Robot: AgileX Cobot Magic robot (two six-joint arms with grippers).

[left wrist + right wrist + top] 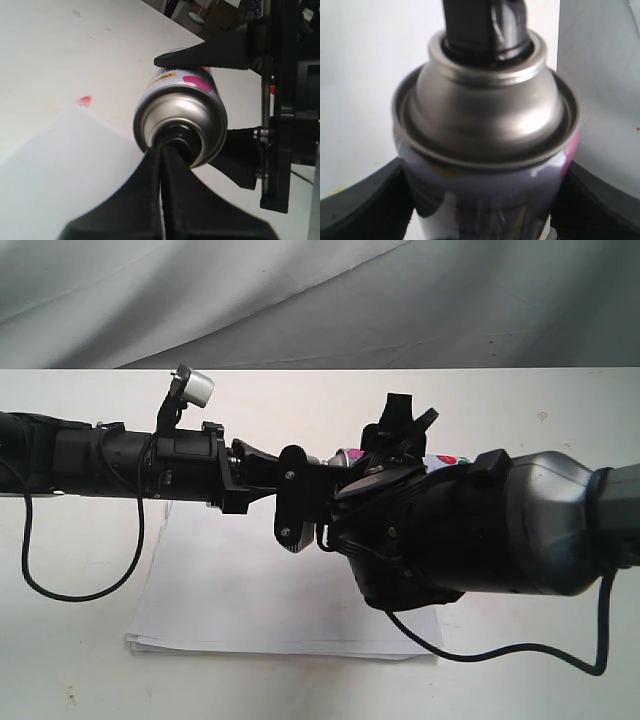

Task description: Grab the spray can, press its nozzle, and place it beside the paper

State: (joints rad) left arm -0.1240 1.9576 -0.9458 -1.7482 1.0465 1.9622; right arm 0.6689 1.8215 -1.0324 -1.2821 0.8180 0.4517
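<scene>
paper lies nearest, under both arms. right gripper clamps the spray can mid-scene above its far edge, steadying it so the left gripper, jaws pinched together, bears on the nozzle.

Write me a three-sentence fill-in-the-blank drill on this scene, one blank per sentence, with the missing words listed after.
1. The right hand is shut around the silver metal spray ____.
2. The left hand, its fingers shut together, touches the spray can's black ____.
3. Sheets of white ____ lie stacked on the table.

Missing words: can; nozzle; paper.
</scene>
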